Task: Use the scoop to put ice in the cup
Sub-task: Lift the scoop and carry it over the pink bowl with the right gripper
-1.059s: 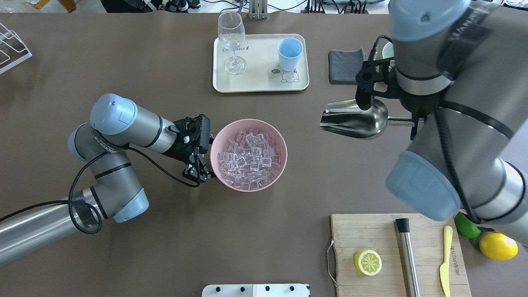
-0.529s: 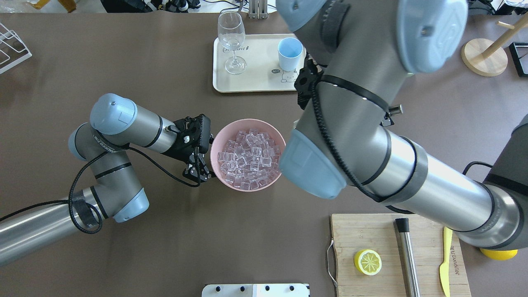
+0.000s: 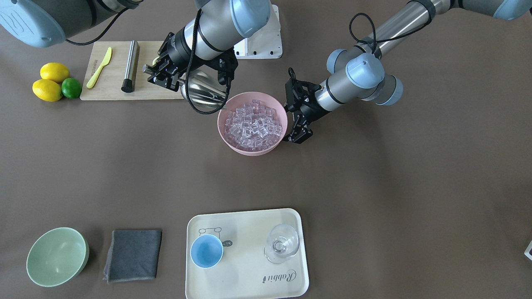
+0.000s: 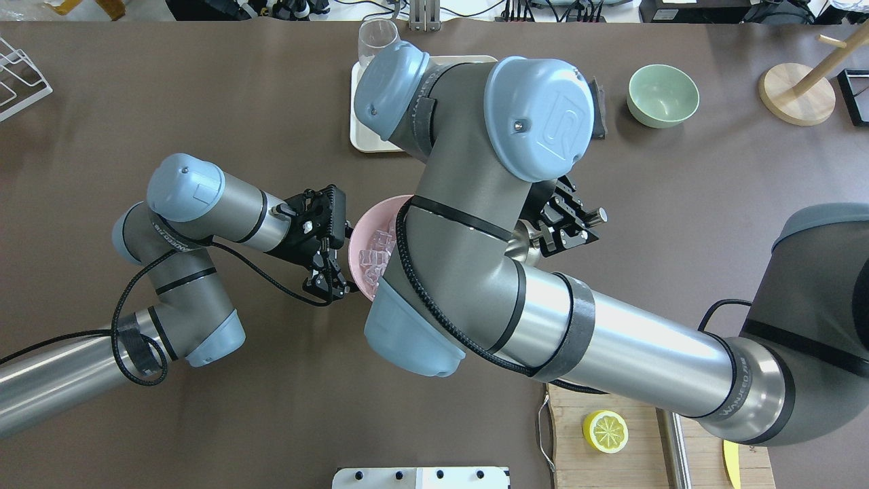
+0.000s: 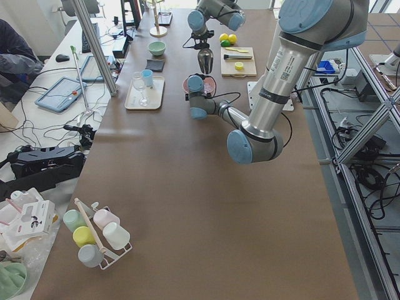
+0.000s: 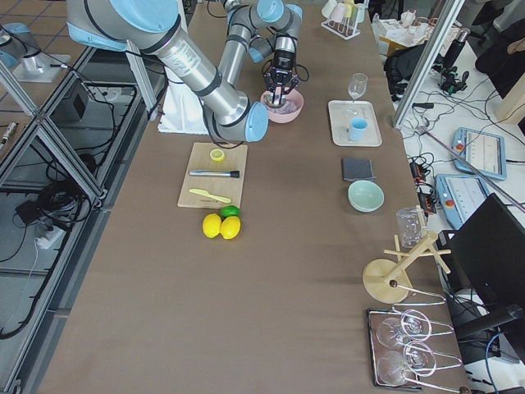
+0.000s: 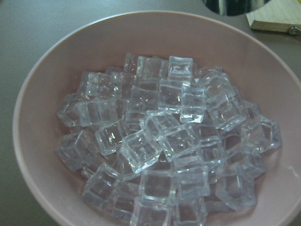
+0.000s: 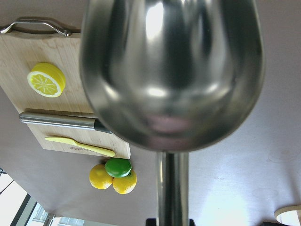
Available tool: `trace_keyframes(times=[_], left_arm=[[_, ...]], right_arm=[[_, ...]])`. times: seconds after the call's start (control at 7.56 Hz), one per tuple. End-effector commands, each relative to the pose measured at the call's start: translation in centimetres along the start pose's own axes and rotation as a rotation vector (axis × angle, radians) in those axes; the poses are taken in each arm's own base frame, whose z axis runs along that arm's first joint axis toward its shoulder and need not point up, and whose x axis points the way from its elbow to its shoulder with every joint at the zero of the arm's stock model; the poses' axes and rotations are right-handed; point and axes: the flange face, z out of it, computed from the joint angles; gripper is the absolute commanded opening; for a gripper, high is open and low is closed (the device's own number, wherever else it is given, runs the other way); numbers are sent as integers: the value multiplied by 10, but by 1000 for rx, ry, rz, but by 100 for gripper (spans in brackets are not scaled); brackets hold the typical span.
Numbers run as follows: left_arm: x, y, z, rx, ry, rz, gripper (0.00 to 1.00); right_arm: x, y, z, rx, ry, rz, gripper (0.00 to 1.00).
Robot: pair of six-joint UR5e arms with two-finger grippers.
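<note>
My right gripper (image 3: pixel 163 75) is clamped on the rod handle of the scoop (image 3: pixel 204 97), which is tilted mouth-down. Its lip is at the rim of the pink bowl (image 3: pixel 232 147), on the bowl's side toward my base and my right. Just behind the scoop lies the edge of the cutting board (image 3: pixel 109 90), which carries a steel cylinder (image 3: pixel 130 65). My left gripper (image 3: pixel 296 135) is drawn narrow on the opposite rim, so that side of the bowl is occupied. The ice (image 3: pixel 253 123) is heaped in the bowl, below its rim. The cup (image 3: pixel 206 251) stands upright on the tray (image 3: pixel 245 232), with a wine glass (image 3: pixel 282 247) beside it but apart. Between bowl and tray the table (image 3: pixel 374 187) is a broad bare band. A grey cloth (image 3: pixel 133 254) and a green bowl (image 3: pixel 56 256) lie off to my right of the tray. A second ago the scoop hung level, well to the right of the bowl. Half a second ago my right arm had swung in beside it, with the cup and glass uncovered from overhead. Now that arm covers most of the bowl and tray, while the green bowl shows again. The bowl and my left arm have not shifted.
</note>
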Motion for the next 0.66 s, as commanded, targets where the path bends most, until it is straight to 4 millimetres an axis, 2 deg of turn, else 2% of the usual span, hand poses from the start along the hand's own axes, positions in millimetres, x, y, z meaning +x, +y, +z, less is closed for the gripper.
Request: trace_keyframes(times=[0.0, 0.53], left_arm=[[1, 1, -3, 10, 1, -35, 98], [9, 6, -2, 31, 8, -14, 98]], right_arm=[[2, -24, -5, -39, -1, 18, 0], [10, -21, -3, -84, 18, 27, 0]])
